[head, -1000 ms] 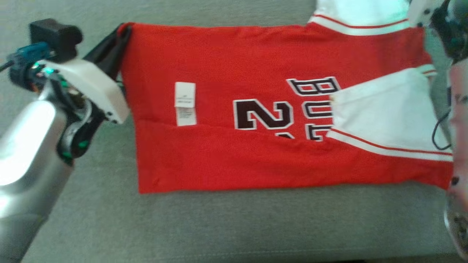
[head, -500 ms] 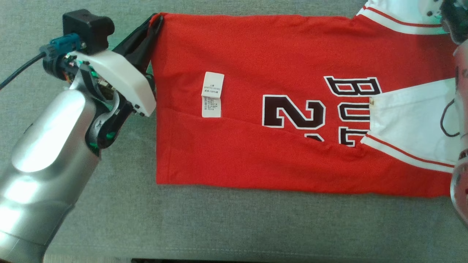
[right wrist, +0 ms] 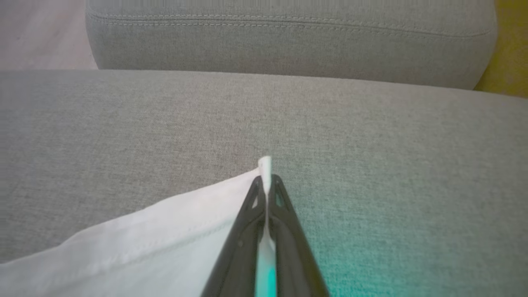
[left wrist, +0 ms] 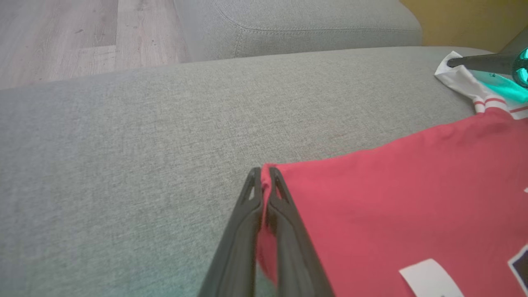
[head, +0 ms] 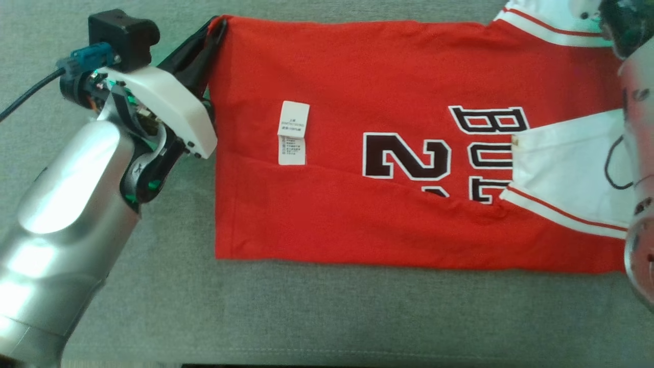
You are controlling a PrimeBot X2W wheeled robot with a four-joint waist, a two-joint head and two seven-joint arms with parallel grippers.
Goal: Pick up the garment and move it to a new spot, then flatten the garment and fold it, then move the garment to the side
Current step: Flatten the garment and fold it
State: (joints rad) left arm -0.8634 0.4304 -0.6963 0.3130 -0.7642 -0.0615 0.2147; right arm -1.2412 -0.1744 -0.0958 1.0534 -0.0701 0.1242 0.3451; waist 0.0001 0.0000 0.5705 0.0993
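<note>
The garment [head: 388, 76] is a red jersey with white sleeves and dark lettering, spread across a grey sofa seat [head: 306, 317], its near long side folded inward. My left gripper [head: 217, 24] is shut on the jersey's far left hem corner; in the left wrist view the gripper [left wrist: 262, 175] pinches the red cloth [left wrist: 392, 198] between its dark fingers. At the far right, my right gripper [right wrist: 266, 179] is shut on the edge of a white sleeve [right wrist: 165, 231], whose tip pokes out between the fingertips. From the left wrist view that gripper [left wrist: 449, 62] lies on the sleeve.
A white care label [head: 294, 132] lies on the red cloth. The sofa's back cushion [right wrist: 288, 45] runs behind the seat. Wooden floor [left wrist: 62, 33] shows past the sofa's end. My right forearm [head: 638, 168] with a dark cable covers the jersey's right end.
The head camera shifted, sliding the whole picture rightward. The left gripper keeps its hold on the hem corner. Whether the right gripper moved cannot be told from the head view.
</note>
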